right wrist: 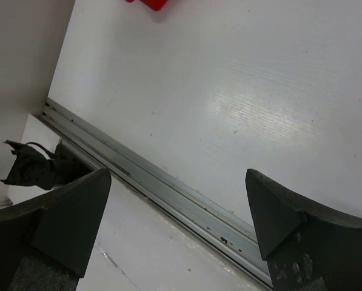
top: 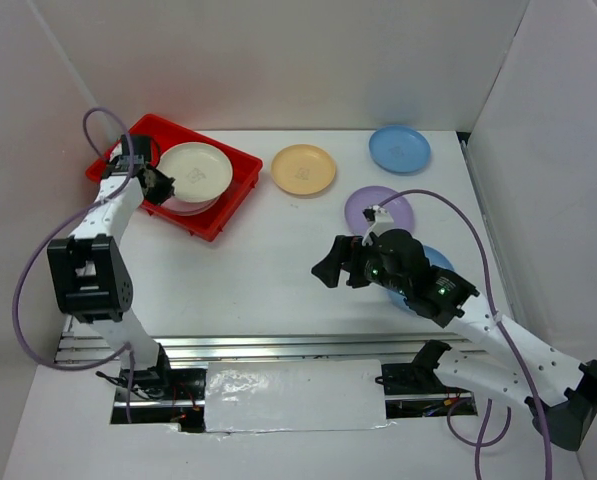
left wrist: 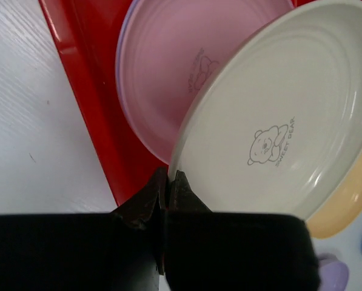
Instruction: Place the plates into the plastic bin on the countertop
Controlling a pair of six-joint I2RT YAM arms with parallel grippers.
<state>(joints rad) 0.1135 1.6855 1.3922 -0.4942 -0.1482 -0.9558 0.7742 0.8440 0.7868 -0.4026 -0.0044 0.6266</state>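
My left gripper (top: 164,186) is shut on the near rim of a cream plate (top: 195,170), which it holds tilted over the red plastic bin (top: 234,161). In the left wrist view the fingers (left wrist: 168,177) pinch the cream plate (left wrist: 278,115) above a pink plate (left wrist: 159,66) that lies in the bin (left wrist: 90,66). An orange-yellow plate (top: 303,168), a blue plate (top: 399,148) and a purple plate (top: 370,207) lie on the countertop (top: 258,260). Another blue plate (top: 437,261) is partly hidden under my right arm. My right gripper (top: 330,268) is open and empty above the countertop (right wrist: 229,79).
White walls close in the left, back and right sides. The metal rail (top: 278,345) runs along the front edge and shows in the right wrist view (right wrist: 168,188). Purple cables loop beside both arms.
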